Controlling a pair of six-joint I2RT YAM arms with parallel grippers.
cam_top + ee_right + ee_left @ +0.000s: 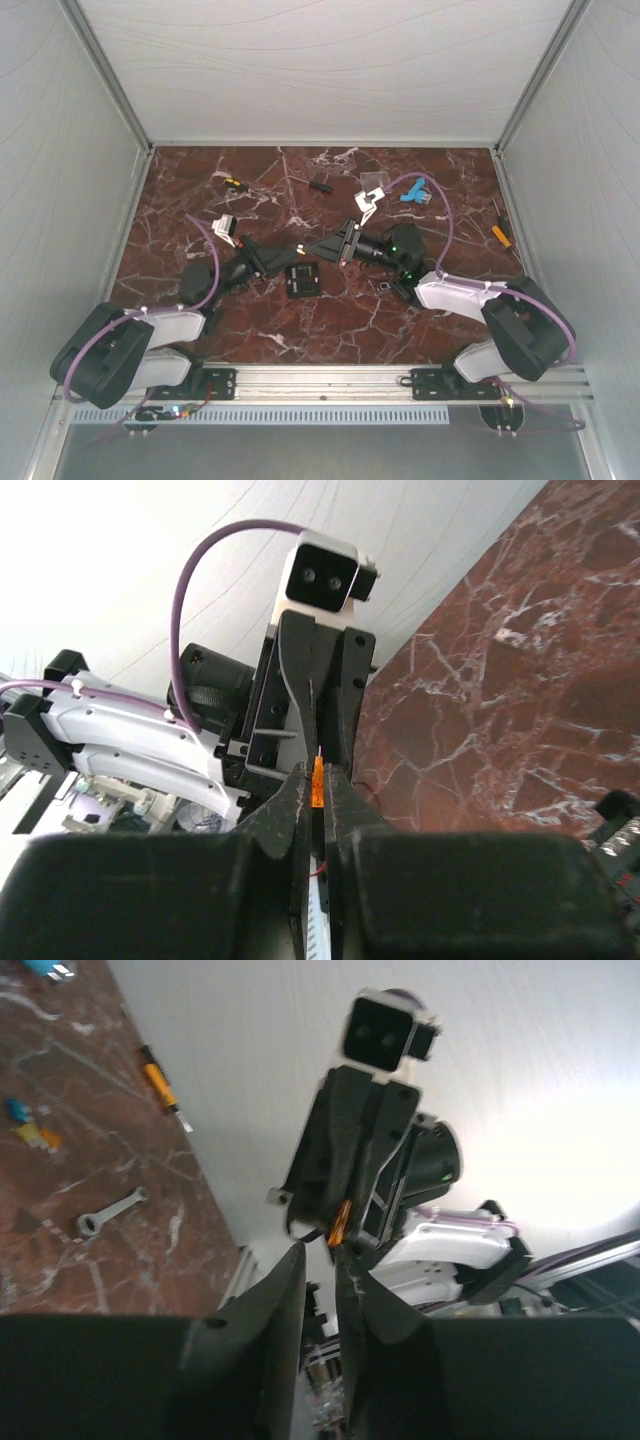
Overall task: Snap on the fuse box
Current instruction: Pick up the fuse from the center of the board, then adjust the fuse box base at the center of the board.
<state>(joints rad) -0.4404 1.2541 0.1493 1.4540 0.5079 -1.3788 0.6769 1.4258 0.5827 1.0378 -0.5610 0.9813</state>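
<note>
- The fuse box (303,279) lies flat on the table (200,190), near its middle and just to the near side of where the two grippers meet; nothing touches it.
- The right gripper (318,246) is clenched on a small orange fuse (318,785), held tip-forward, we judge, so it can be lined up with the box.
- The left gripper (322,1265) faces it nose to nose, its fingers parted by a narrow slit and gripping nothing that we can see.

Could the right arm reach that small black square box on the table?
Probably yes: the small black square plastic fuse box lies uncovered close to the right gripper, whose jaws are shut on a tiny orange fuse.
</note>
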